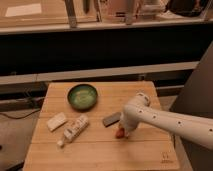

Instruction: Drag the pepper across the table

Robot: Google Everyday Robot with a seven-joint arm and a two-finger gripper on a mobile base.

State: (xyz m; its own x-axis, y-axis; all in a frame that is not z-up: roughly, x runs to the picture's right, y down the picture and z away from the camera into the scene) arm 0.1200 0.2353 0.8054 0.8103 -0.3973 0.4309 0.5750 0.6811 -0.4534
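Camera view: worktop [100, 152] of light wood, roughly square; white arm [170, 122] reaches in from the right, wrist bent down over the centre-right of the surface; claw [123, 131] down at the worktop, closed together, mostly hidden beneath the wrist; pepper [119, 134], orange-red, lies on the worktop at the claw tip, touching it and partly covered; whether it is pinched cannot be told. Dark block [111, 119] just beside the pepper, to its far left; green bowl [82, 96] further back; white bottle [75, 129] on its side at left; pale packet [56, 121] near the bottle.
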